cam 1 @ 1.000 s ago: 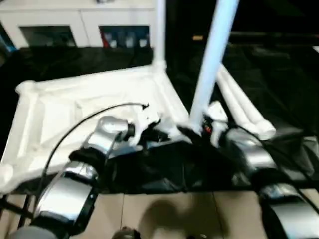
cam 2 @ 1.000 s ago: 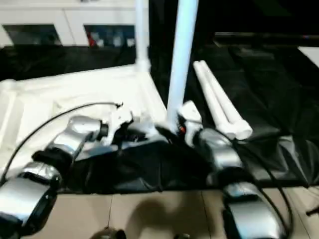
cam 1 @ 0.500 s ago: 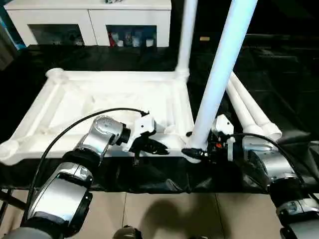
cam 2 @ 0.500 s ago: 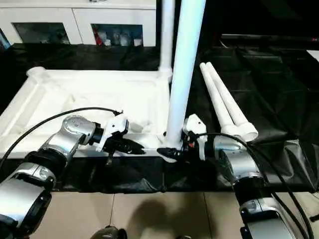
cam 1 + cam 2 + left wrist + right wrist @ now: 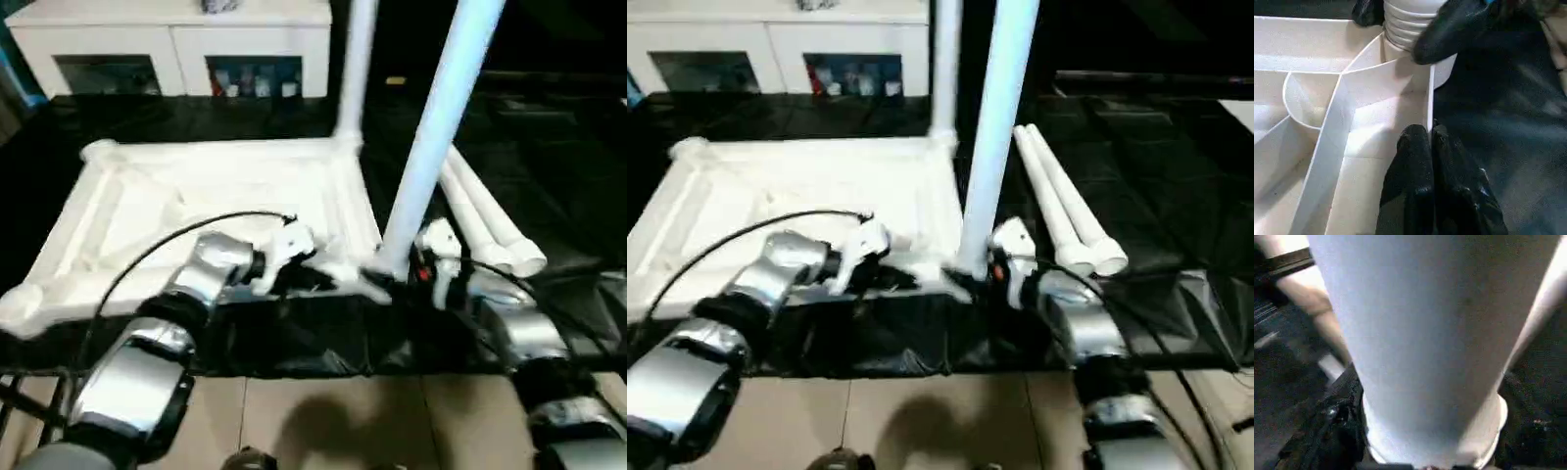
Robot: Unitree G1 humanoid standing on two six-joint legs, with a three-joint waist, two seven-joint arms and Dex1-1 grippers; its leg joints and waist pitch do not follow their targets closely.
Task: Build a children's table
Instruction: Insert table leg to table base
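- Left eye view: the children's table top lies upside down on the black-draped counter, ribbed underside up. One leg stands upright in the far right corner socket. A second leg rises from the near right corner, tilted slightly to the right at its upper end. The right tool is at its base. By the look of it, two legs are in place or nearly so, and half the job is left.
- Right eye view: two spare legs lie side by side on the counter just right of the top, long axes running from the far side to the near, rounded ends nearest the robot. The two left corner sockets stand empty. The left tool, clenched on the thin rim wall, rests at the near edge of the top.
- Left wrist view: the left tool's fingers press together on the thin rim wall. Beyond, the ridged foot of the near leg sits at its socket, a black finger of the right tool against it.
- Right wrist view: the near leg rises close between the right tool's jaws; whether they clasp it or have let go cannot be told.
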